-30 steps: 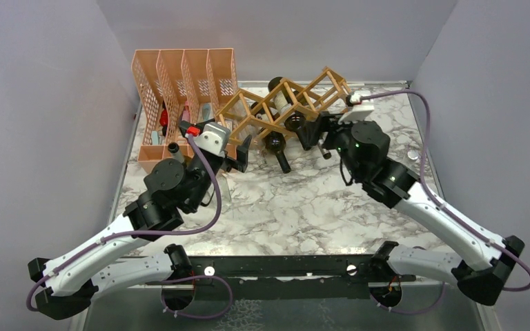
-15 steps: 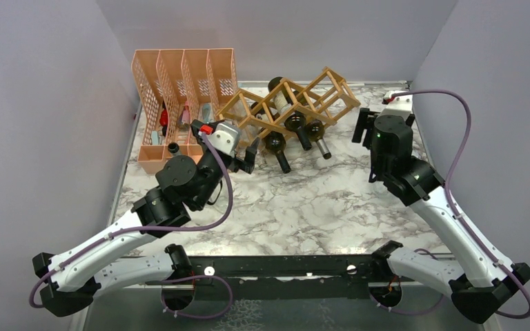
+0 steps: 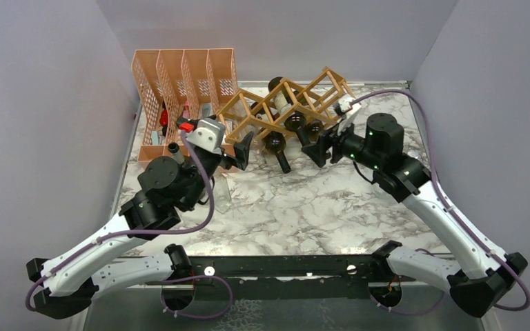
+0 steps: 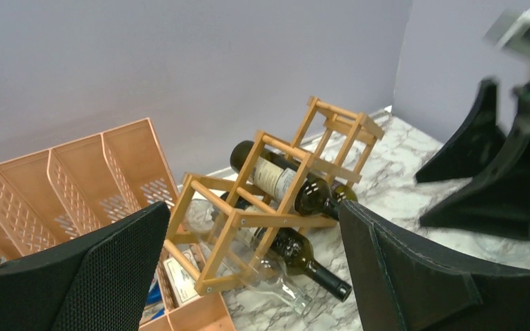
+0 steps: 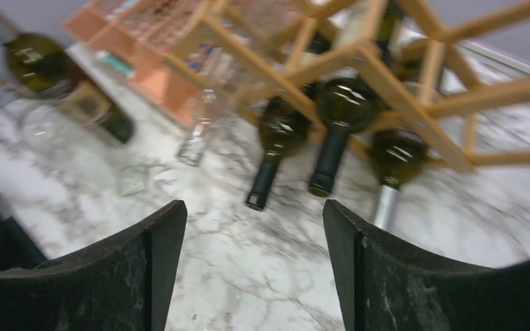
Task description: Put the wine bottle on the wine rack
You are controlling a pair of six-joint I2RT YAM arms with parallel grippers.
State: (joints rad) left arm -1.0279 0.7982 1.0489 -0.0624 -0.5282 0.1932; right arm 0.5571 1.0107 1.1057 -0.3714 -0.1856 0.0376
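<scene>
The wine rack (image 3: 291, 102) is a light wooden lattice at the back of the table. Two dark wine bottles (image 3: 277, 147) lie in its lower cells, necks pointing forward. Another labelled bottle (image 4: 281, 178) lies in an upper cell, and a clear glass bottle (image 4: 269, 270) lies in the lowest left cell. My left gripper (image 3: 238, 157) is open and empty in front of the rack's left end. My right gripper (image 3: 321, 146) is open and empty just in front of the bottle necks (image 5: 332, 150). The rack also shows in the right wrist view (image 5: 379, 76).
An orange perforated file organiser (image 3: 179, 83) with small items in it stands at the back left, touching the rack's left end. Grey walls close the left, right and back sides. A clear glass object (image 3: 223, 193) stands on the marble table (image 3: 297, 207) near my left arm.
My right gripper swung away to the back right, then came back to the front of the bottle necks. My left gripper shifted slightly near the rack's left end.
</scene>
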